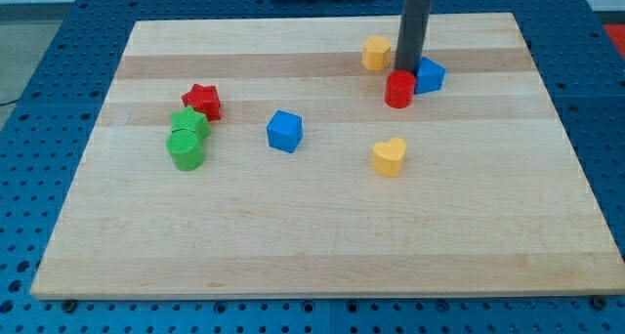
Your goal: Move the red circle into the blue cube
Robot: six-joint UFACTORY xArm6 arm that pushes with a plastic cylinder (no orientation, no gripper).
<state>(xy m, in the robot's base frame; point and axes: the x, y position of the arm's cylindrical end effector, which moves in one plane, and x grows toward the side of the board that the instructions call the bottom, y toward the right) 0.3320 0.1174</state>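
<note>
We find no text, label, brand, number or sign that can be read anywhere in the camera view. The desk [322, 246] shows only bare wood grain, and the coloured blocks on it carry plain, unmarked faces. The blue perforated surface [39, 100] around the desk bears only its grid of holes, with no marking we can make out.
</note>
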